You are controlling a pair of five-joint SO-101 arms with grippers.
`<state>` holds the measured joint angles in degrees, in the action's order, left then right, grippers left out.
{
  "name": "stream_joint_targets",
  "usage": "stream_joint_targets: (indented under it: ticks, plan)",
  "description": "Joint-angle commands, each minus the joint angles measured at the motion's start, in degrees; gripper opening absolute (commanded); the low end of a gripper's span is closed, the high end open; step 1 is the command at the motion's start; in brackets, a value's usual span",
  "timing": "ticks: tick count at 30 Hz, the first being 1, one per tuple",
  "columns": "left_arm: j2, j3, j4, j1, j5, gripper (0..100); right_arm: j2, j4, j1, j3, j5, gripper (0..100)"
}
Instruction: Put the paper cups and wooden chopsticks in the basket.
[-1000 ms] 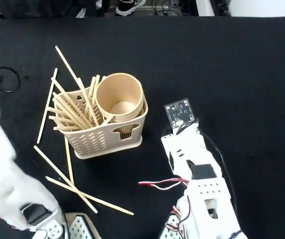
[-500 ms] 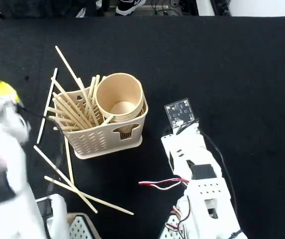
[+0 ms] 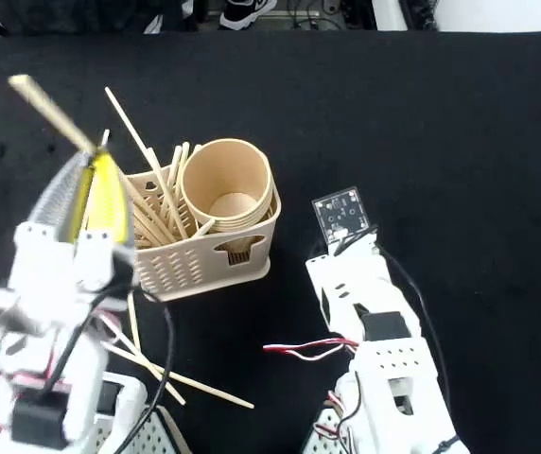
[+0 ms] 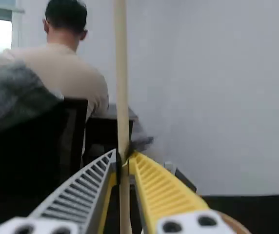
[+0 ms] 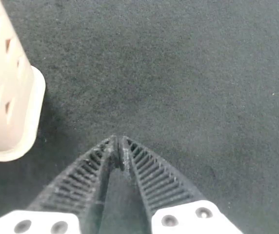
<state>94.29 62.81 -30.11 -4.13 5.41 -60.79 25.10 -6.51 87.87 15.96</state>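
The beige slotted basket (image 3: pixel 204 253) stands at the table's middle left, holding stacked paper cups (image 3: pixel 227 184) and several wooden chopsticks (image 3: pixel 148 203). My left gripper (image 3: pixel 91 156) is raised beside the basket's left side, shut on a chopstick (image 3: pixel 51 112) that sticks up and away from it; in the left wrist view this chopstick (image 4: pixel 121 78) runs straight up from between the grey and yellow fingers (image 4: pixel 149 183). A few loose chopsticks (image 3: pixel 190 383) lie on the table in front of the basket. My right gripper (image 5: pixel 116 146) hovers low over the table right of the basket (image 5: pixel 5 92), shut and empty.
The table is covered in black cloth (image 3: pixel 441 142), with open room at the back and right. The right arm's white body (image 3: pixel 375 350) with red wires lies at the front centre. A person sits in the room behind in the left wrist view.
My left arm has swung from the far left edge in toward the basket, lifting a chopstick off the table. The right arm has not moved.
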Motion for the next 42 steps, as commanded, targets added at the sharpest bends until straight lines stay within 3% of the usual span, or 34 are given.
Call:
stream_joint_targets:
  ticks: [1,5,8,10,17,24,26,30,35,42]
  plan:
    - [-0.4,5.4,1.1,-0.7,0.3,3,0.2,-0.1,-0.8,-0.3,0.6,1.3]
    - [1.1,8.3,0.7,-0.7,0.3,4,0.2,-0.1,-0.8,-0.3,0.6,1.3]
    - [2.5,7.6,-3.3,-0.4,0.7,14,0.2,-0.1,-0.8,-0.3,0.6,1.3]
    - [2.7,4.5,-8.4,0.2,1.1,20,0.2,-0.1,-0.8,-0.3,0.6,1.3]
    - [-2.3,-16.1,-23.8,1.5,-1.8,20,0.2,0.0,-0.8,-0.3,0.6,1.3]
    - [-25.2,-38.5,-39.7,17.9,-1.3,20,0.2,0.8,0.5,-0.9,2.5,1.3]
    - [-32.3,-43.7,-45.4,22.8,-1.3,20,0.2,4.6,4.0,-4.1,5.3,1.3]
    - [-45.5,-50.2,-50.4,31.2,-1.8,20,0.2,18.5,11.0,-15.5,-1.4,1.4]
    - [-60.8,-53.5,-50.3,33.7,-9.1,20,0.6,35.5,6.3,-29.4,-3.3,1.5]
    - [-80.0,-55.0,-49.0,33.9,-18.5,20,0.7,47.0,4.5,-45.6,-2.7,2.0]
